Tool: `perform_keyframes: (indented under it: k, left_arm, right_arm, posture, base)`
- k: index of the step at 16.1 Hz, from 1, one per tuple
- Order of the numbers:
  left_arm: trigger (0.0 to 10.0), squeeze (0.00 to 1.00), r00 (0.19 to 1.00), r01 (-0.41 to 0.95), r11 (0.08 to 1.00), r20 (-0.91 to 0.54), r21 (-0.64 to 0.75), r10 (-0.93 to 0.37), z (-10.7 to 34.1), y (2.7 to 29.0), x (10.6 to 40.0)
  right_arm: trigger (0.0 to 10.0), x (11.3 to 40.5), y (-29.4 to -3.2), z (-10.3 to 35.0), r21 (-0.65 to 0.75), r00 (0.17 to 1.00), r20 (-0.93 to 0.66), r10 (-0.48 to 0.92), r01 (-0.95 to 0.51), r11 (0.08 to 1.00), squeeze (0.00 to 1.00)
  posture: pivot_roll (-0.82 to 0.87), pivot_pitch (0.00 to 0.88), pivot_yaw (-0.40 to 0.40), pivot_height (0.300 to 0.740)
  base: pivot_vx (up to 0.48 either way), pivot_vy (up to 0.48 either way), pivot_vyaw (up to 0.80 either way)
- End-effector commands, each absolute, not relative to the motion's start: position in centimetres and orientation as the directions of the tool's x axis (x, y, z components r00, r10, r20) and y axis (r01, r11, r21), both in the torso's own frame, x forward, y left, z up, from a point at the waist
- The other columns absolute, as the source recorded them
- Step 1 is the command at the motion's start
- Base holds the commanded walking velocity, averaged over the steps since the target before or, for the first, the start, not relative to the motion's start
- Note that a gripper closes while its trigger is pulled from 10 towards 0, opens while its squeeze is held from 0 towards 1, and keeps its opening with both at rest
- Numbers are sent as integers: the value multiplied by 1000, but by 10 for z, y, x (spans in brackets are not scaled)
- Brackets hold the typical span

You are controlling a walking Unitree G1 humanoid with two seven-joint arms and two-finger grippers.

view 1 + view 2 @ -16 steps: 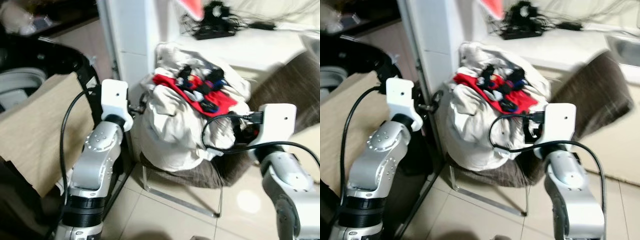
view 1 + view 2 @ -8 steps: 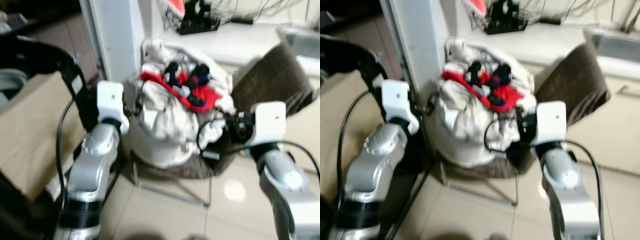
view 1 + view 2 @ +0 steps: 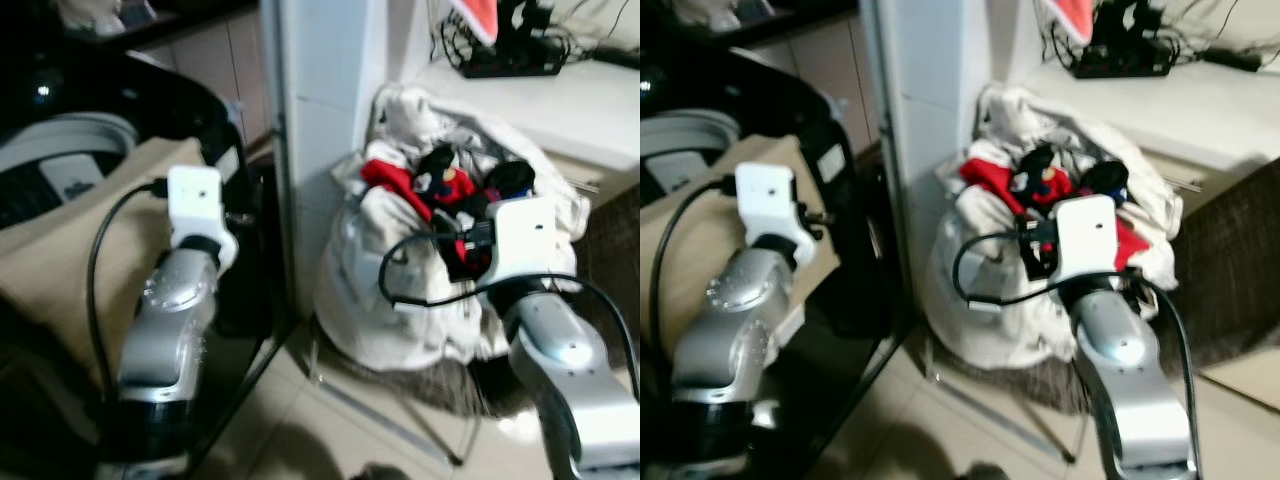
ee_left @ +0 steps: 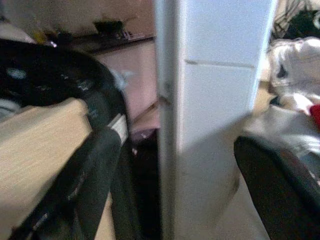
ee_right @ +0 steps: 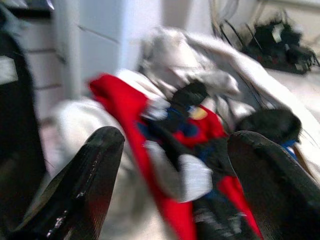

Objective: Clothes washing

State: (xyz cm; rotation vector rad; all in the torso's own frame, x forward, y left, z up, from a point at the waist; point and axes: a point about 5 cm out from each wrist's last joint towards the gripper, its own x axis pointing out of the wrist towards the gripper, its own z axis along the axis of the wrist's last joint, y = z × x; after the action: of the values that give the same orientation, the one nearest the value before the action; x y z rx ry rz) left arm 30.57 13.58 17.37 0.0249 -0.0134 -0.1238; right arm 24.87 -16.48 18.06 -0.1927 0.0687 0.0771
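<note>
Though spread, right gripper [image 5: 170, 165] over clothes [image 5: 165, 125]

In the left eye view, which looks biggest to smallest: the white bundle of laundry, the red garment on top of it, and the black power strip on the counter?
1. White laundry bundle, clearly the largest.
2. Red garment, a small patch on top of the bundle.
3. Black power strip. It looks close in size to the red garment, and it sits farther from the camera, so their order is unsure.

White pillar [image 3: 325, 150] standing between dark machine and chair. Tangled black cables [image 3: 505, 45] lying on white counter [image 3: 575, 105]. Tan cloth [image 3: 70, 240] draping over left side.
</note>
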Motion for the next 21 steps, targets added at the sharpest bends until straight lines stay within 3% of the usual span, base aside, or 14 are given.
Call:
perform_keyframes:
  k: [1, 8, 18, 19, 20, 21]
  left_arm:
    - [10000, 0, 995, 95, 994, 28, 47, -97, 178, 143, 306]
    - [10000, 0, 994, 102, 994, 23, 30, -103, 179, 142, 308]
    - [10000, 0, 990, 143, 989, 5, -30, -143, 176, 132, 307]
    - [10000, 0, 989, 150, 988, 4, -23, -150, 176, 131, 307]
    - [10000, 0, 988, 152, 988, 3, -22, -152, 176, 131, 307]
    - [10000, 0, 986, 167, 986, 8, -7, -167, 176, 130, 307]
  right_arm:
    - [10000, 249, -160, 186, -176, 993, -44, 107, -113, 978, 0]
    - [10000, 250, -169, 193, -178, 1000, 8, 9, -8, 984, 0]
    - [10000, 265, -199, 195, -116, 981, -15, -195, 192, 975, 0]
    - [10000, 268, -202, 194, -112, 982, -32, -187, 183, 977, 616]
    - [10000, 269, -202, 194, -111, 983, -39, -180, 175, 978, 616]
    - [10000, 274, -206, 193, -116, 985, -77, -155, 145, 983, 1000]
  posture:
    - [-202, 0, -9, 740]
    - [-201, 0, 0, 740]
    - [-207, 0, -14, 740]
    - [-207, 0, -14, 740]
    - [-207, 0, -14, 740]
    - [-206, 0, -11, 740]
  base:
    - [349, 0, 0]
    - [319, 0, 0]
    - [0, 0, 0]
    - [0, 0, 0]
    - [0, 0, 0]
    - [0, 0, 0]
